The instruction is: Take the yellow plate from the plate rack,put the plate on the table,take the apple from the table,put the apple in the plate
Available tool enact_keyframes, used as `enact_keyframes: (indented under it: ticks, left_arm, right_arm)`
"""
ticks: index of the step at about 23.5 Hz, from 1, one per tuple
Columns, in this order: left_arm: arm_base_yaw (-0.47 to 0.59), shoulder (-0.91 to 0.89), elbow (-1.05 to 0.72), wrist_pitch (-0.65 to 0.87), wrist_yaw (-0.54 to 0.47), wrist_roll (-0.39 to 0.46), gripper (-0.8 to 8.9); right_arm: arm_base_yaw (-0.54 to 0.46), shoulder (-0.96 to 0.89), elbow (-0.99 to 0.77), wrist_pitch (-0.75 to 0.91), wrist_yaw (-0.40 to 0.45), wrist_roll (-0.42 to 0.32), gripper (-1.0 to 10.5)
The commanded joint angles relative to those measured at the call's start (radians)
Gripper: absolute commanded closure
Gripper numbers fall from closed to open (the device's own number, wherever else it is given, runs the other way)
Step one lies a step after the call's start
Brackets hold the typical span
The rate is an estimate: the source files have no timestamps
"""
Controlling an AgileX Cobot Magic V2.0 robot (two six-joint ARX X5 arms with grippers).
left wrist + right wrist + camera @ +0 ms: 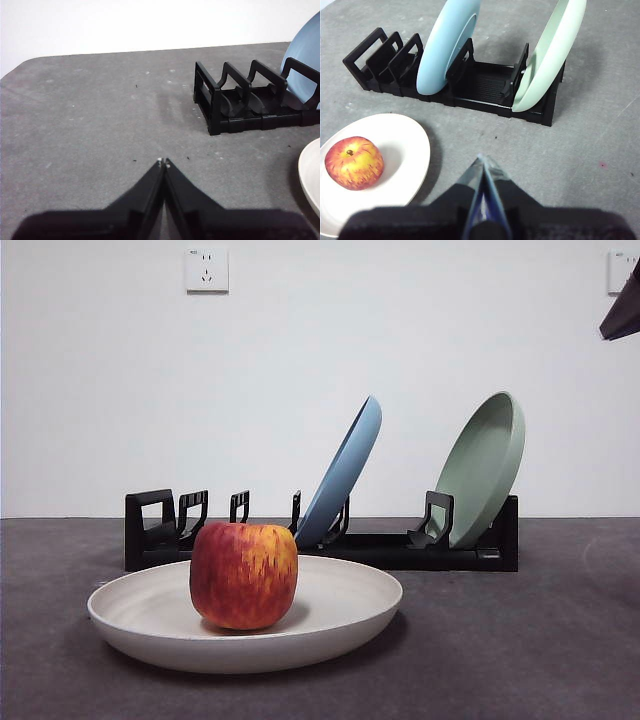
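— Apple [244,574]?
— Sitting upright in the yellow plate [340,615], lower left of centre in the front view, a little left of the plate's middle. Red, streaked yellow-orange. Stem dimple facing up in the right wrist view.

— And the plate itself?
— Lying flat on the tabletop [520,640], rim up, in front of the plate rack [380,548] and clear of it. Only a cream edge visible at the right border of the left wrist view.

— Rack?
— Stretched across the middle of the front view, behind the plate. Left-hand slots vacant. Light blue plate [345,473] leaning in a middle slot, tilted with its top toward the right. Sage green plate [485,467] leaning at the right end, tilted the same way. Both standing on edge, well apart from each other.

— Left tool [163,161]?
— Clenched, tips touching, holding nothing. Hovering over bare tabletop at lower centre of its own view, rack's vacant end at the right of the frame, apart from it.

— Right tool [482,159]?
— Also closed, tips meeting, nothing between them. Lower centre of its own view, above the tabletop, beside the yellow plate's edge but not touching; rack across the upper half of that frame.

— Anything else?
— Dark arm tip [622,312] in the upper right corner of the front view; it is the right arm. White wall behind, with a socket [206,270] at upper left.
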Motion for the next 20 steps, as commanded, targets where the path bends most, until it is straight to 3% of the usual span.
enact_keyframes:
  ticks: [1, 3, 5, 6, 9, 13, 20]
  left_arm:
    - [0.004, -0.003, -0.013, 0.003, 0.0, -0.007, 8.16]
    - [0.004, -0.003, -0.013, 0.003, 0.0, -0.007, 8.16]
    - [0.004, -0.003, -0.013, 0.003, 0.0, -0.007, 8.16]
    - [0.004, -0.003, -0.013, 0.003, 0.0, -0.007, 8.16]
    - [0.004, -0.003, -0.013, 0.003, 0.0, -0.007, 8.16]
    - [0.004, -0.003, -0.013, 0.003, 0.0, -0.007, 8.16]
    - [0.004, -0.003, -0.013, 0.003, 0.0, -0.007, 8.16]
  right_arm:
    - [0.0, -0.002, -0.003, 0.001, 0.004, 0.005, 9.6]
    - [-0.002, -0.031, -0.003, -0.018, 0.008, -0.029, 9.6]
    - [-0.027, -0.079, -0.009, -0.024, 0.003, -0.164, 9.6]
    - [-0.06, -0.111, -0.015, -0.023, 0.003, -0.194, 9.6]
    - [-0.194, -0.229, -0.077, 0.011, 0.001, -0.2, 9.6]
    - [-0.337, -0.414, -0.262, 0.202, -0.005, -0.2, 9.6]
    - [-0.372, -0.579, -0.502, 0.32, -0.005, -0.161, 9.6]
